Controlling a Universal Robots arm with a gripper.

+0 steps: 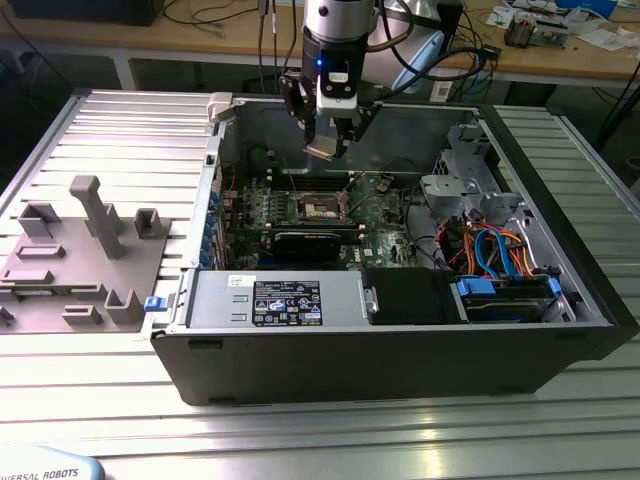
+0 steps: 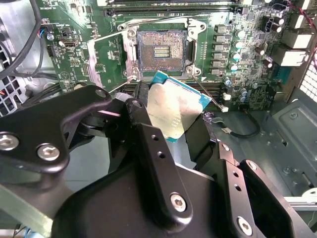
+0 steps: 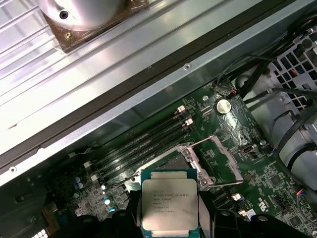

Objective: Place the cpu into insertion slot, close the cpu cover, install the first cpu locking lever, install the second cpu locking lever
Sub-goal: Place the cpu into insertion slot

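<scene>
My gripper (image 1: pixel 325 150) hangs inside the open computer case, shut on the cpu (image 1: pixel 321 151), a flat square chip with a silvery top. In both wrist views the cpu (image 2: pixel 173 111) (image 3: pixel 170 206) sits clamped by its edges between the black fingers (image 2: pixel 148 144). The insertion slot (image 2: pixel 162 52) lies bare on the green board below and ahead of the chip, its tan contact field exposed. The cpu cover (image 2: pixel 109 54) (image 3: pixel 223 161) is swung open beside the socket. A thin locking lever (image 2: pixel 210 96) sticks out, unlatched. From outside, the slot (image 1: pixel 322 207) shows a little below the gripper.
The case wall (image 1: pixel 400 350) and a grey power supply (image 1: pixel 275 300) stand at the near side. Drive cage and coloured cables (image 1: pixel 490 250) fill the exterior view's right. A black card (image 1: pixel 305 243) lies by the socket. A grey fixture plate (image 1: pixel 70 260) rests on the table at the left.
</scene>
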